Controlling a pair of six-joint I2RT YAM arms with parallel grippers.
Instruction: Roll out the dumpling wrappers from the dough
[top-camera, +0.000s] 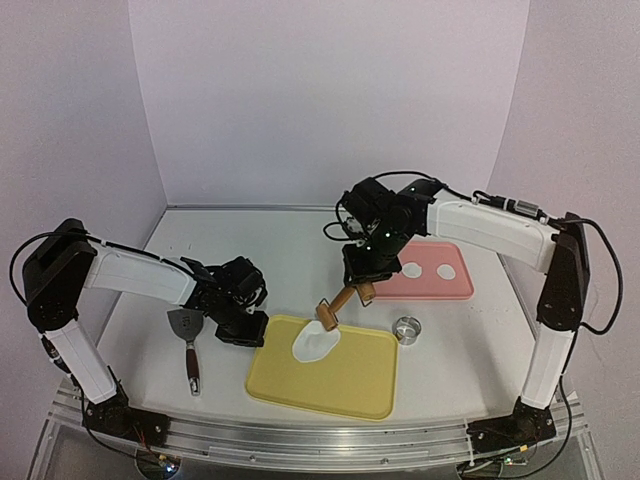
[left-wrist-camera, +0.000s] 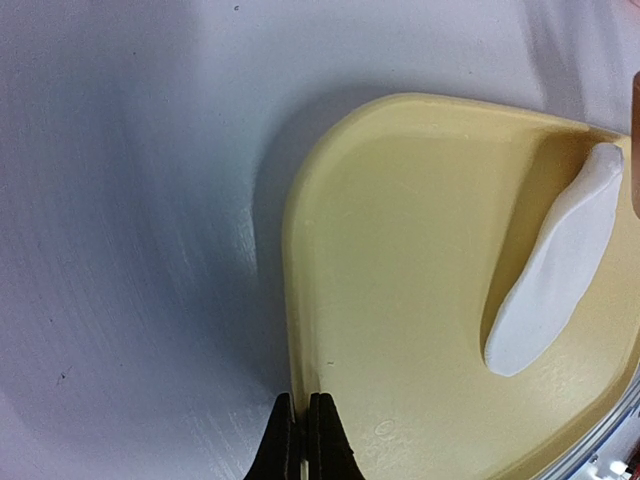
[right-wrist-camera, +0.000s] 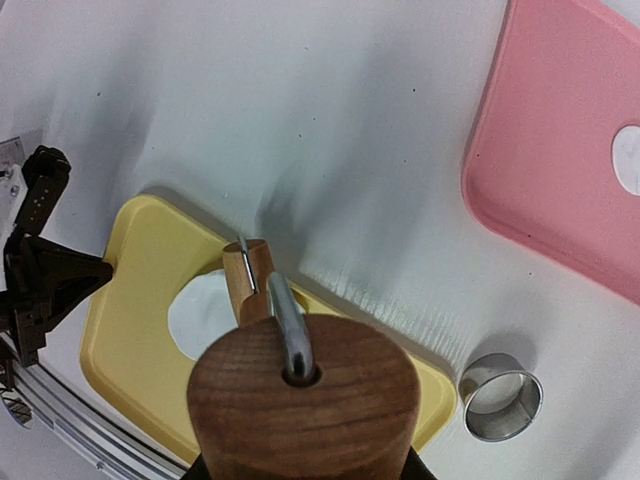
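Right fingers (top-camera: 360, 283) are gripping the roller (top-camera: 340, 303) over the dough (top-camera: 316, 343), left fingers (left-wrist-camera: 292, 430) are sitting closed at tray's (top-camera: 350, 388) 10 o'clock.

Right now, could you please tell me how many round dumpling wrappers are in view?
2. The dumpling wrappers lie apart on the pink tray: one on its left part, the other further right. None seems hidden.

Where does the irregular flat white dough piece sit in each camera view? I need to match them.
Top external: centre, lower half, the dough piece on the yellow plastic tray, near its far edge.
Left wrist: right edge, on the tray.
Right wrist: lower left, partly behind the wooden roller.
Shared landmark: the yellow tray, in all three views.
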